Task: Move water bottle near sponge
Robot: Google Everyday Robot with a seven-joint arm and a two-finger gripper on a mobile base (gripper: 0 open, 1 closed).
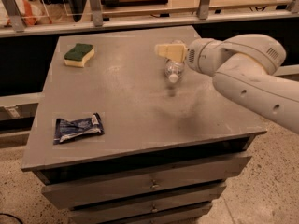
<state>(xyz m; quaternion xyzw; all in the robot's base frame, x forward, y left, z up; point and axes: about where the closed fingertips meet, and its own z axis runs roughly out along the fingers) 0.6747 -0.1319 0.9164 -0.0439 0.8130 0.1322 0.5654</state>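
Note:
The water bottle is a clear ribbed plastic bottle lying on its side on the grey tabletop, right of centre, with its white cap towards the front. My gripper reaches in from the right and is over the bottle's far end, hiding part of it. The sponge, yellow with a dark green top, lies flat near the table's far left corner, well apart from the bottle.
A dark blue foil packet lies at the front left of the tabletop. The top belongs to a cabinet with drawers. A railing with metal posts runs behind it. My white arm crosses the right side.

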